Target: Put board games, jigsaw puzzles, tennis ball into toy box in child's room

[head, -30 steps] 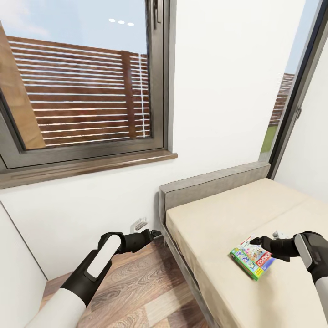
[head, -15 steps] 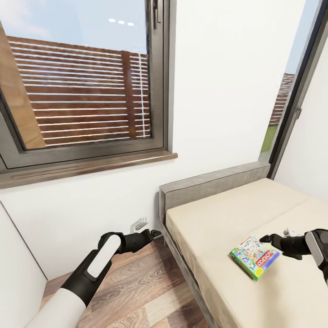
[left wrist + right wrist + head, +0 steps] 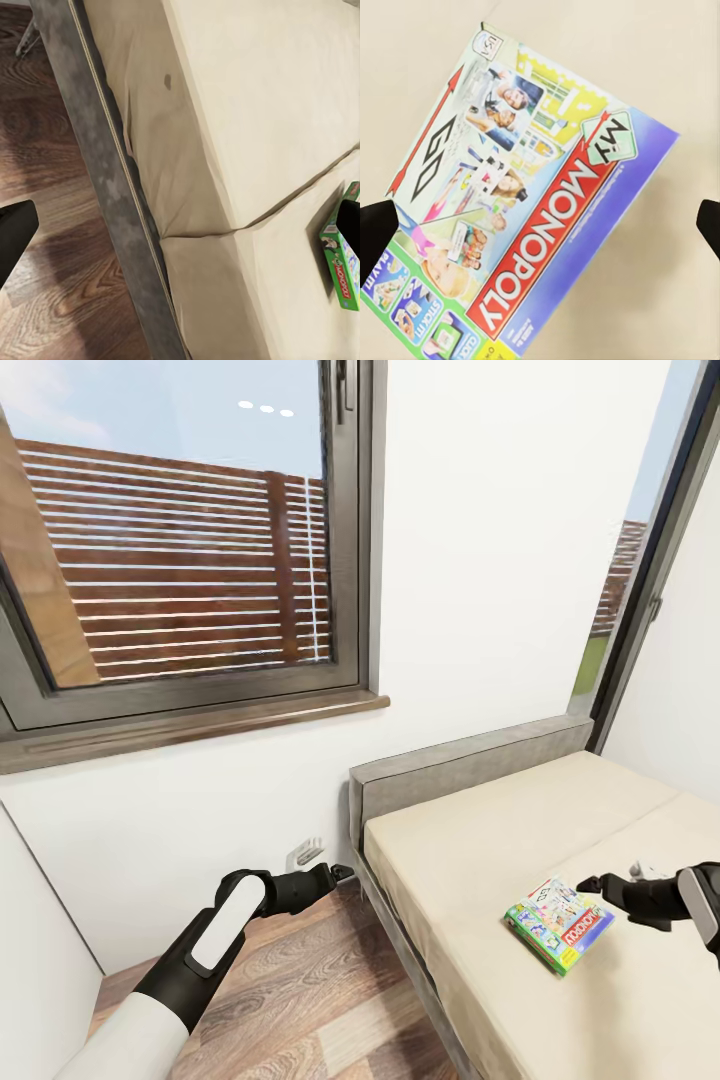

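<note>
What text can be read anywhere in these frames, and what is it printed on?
"MONOPOLY": red band across the game box lying on the bed.
"GO": with a red arrow, near one edge of the box lid.
Small words on the green tiles at the box's corner: "PLAY IT!", "STICK IT!" and "CLICK".

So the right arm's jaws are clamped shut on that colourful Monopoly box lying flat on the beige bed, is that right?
Not quite. The colourful rectangular Monopoly game box does lie flat on the beige mattress of the grey-framed bed, but the right gripper is not clamped on it. The right wrist view shows the jaws spread wide, one fingertip at each side, with the box lying free on the mattress beyond them.
</note>
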`<state>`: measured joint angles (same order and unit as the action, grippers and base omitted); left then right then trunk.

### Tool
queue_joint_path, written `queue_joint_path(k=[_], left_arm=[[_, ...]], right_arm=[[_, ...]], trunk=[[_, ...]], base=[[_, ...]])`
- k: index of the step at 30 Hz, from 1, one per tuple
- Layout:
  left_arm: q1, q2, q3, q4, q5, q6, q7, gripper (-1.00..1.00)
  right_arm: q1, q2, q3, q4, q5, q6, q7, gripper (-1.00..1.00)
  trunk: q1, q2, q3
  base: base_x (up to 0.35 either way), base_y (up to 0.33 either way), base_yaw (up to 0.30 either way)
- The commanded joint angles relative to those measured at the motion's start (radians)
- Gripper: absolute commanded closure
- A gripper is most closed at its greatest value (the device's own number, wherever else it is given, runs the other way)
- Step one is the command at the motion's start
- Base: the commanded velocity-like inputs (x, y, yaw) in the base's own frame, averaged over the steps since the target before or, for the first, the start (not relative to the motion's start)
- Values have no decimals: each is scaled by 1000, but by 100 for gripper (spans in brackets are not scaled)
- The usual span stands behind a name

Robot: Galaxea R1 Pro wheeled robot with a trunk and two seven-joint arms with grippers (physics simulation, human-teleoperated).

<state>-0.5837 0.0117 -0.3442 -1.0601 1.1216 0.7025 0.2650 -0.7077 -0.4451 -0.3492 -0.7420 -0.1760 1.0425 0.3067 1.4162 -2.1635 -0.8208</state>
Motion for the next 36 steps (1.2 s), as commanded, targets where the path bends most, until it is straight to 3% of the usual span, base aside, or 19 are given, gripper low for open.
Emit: queue_joint_path(k=[1, 20, 36], left_arm=[[-1, 1, -2, -1, 11, 0, 9, -100], [-1, 2, -2, -1, 11, 0, 9, -100], [-1, 1, -2, -1, 11, 0, 9, -100]], right_arm=[[-1, 0, -2, 2, -2, 5, 0, -100], [-1, 0, -1, 10, -2, 5, 0, -100], [0, 1, -1, 10, -1, 5, 0, -100]], trunk=[[0, 0, -1], [0, 0, -1], [61, -112, -51]], base=[[0, 0, 0], [0, 0, 0], [0, 0, 0]])
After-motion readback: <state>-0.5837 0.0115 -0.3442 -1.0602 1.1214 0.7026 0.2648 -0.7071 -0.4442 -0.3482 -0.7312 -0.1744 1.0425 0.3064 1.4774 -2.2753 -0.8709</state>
